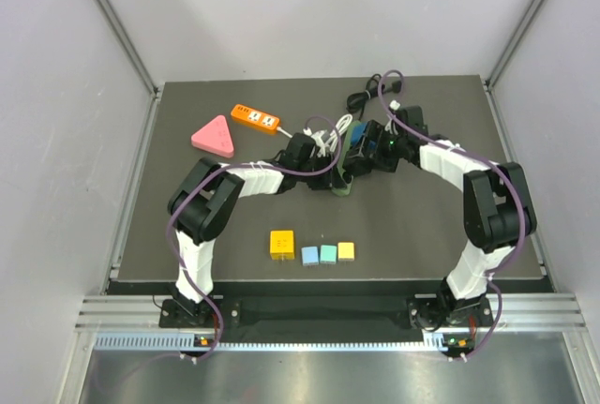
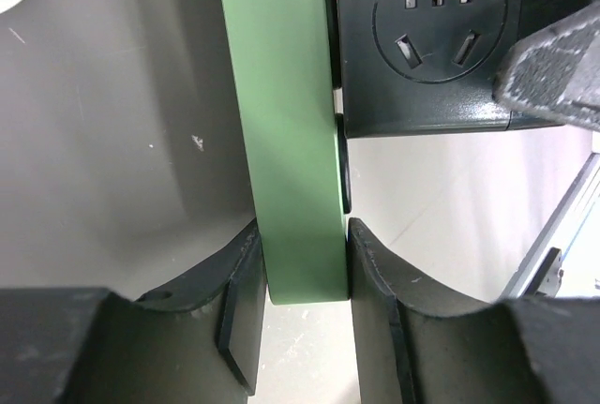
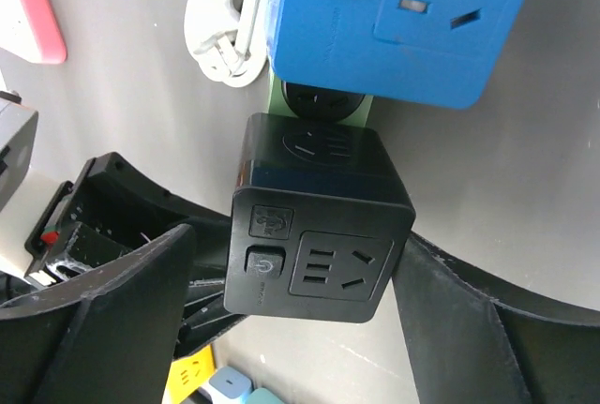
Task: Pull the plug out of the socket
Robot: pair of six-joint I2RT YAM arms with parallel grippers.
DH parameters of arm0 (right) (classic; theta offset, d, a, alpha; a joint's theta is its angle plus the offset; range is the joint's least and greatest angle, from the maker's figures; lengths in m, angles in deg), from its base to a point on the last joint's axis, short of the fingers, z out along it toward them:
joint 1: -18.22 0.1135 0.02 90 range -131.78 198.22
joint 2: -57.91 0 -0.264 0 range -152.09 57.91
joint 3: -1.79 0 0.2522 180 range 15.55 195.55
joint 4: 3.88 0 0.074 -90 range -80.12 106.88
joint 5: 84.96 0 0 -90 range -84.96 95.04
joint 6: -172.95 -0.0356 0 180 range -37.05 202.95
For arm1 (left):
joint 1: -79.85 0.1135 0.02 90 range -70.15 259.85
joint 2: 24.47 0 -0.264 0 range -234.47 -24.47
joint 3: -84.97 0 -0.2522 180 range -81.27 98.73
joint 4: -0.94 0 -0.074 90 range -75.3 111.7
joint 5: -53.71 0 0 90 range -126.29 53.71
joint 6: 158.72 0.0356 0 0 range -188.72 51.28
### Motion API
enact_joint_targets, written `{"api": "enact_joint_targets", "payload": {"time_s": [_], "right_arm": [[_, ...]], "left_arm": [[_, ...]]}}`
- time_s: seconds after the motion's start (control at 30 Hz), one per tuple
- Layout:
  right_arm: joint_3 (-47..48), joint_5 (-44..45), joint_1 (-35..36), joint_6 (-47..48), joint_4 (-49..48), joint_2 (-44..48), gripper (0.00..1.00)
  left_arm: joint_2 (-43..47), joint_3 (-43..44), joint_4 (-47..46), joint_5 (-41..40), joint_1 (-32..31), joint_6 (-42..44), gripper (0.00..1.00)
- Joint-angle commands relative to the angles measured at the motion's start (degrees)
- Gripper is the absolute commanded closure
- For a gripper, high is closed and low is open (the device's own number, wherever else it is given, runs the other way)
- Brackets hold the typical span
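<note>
Two pincers placed: my left pincer pinches the green socket strip, and my right pincer straddles the black cube plug, spread. Grasping step; next I'd close it and pull.

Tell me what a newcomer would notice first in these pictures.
Both arms meet at the far middle of the table: the left gripper clamps a green slab, and the right gripper straddles a black cube socket, a blue socket just beyond. An orange power strip and a pink triangle lie far left; four small coloured blocks line up near the front.
</note>
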Motion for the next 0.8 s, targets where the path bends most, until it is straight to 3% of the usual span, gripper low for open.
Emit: {"api": "enact_joint_targets", "payload": {"time_s": [0.0, 0.13, 0.23, 0.27, 0.33, 0.37, 0.43, 0.57, 0.7, 0.77], "right_arm": [[2.9, -1.3, 1.6, 1.0, -1.1, -0.2, 0.18], [2.9, -1.6, 1.7, 0.6, -2.2, -1.3, 0.18], [2.8, -1.7, 1.9, -0.2, -3.4, -2.3, 0.26], [2.1, -1.4, 1.8, -0.5, -4.1, -2.3, 0.42], [1.3, -0.8, 1.8, -1.6, -5.5, -2.2, 0.58], [1.2, -0.4, 1.9, -1.9, -5.7, -2.1, 0.78], [0.3, 0.4, 1.9, -2.8, -5.9, -1.6, 1.0], [-1.6, -3.7, 0.8, -4.4, -8.7, -0.2, 1.0], [-6.6, -18.9, -3.5, -10.6, -19.1, 0.0, 1.0], [-5.2, -20.0, -4.0, -8.0, -13.8, 0.4, 1.0]], "left_arm": [[0.6, -1.0, 2.2, -5.3, -0.1, 3.4, 1.0], [0.2, -0.9, 2.2, -5.5, -0.2, 3.4, 1.0], [-0.3, -0.7, 2.7, -6.2, -0.3, 3.5, 1.0], [-0.4, -0.6, 3.0, -6.7, -0.2, 3.5, 1.0], [-0.9, -0.2, 4.5, -8.1, -0.2, 3.6, 1.0], [-1.0, 0.0, 5.1, -8.8, -0.2, 3.4, 1.0], [-1.5, 0.5, 8.4, -12.7, -0.2, 3.0, 1.0], [-2.1, 1.1, 12.9, -19.3, -0.2, 3.0, 1.0], [-3.1, 0.7, 14.1, -19.9, -0.2, 3.6, 1.0], [-3.3, 0.2, 13.5, -18.7, -0.1, 3.4, 1.0]]}}
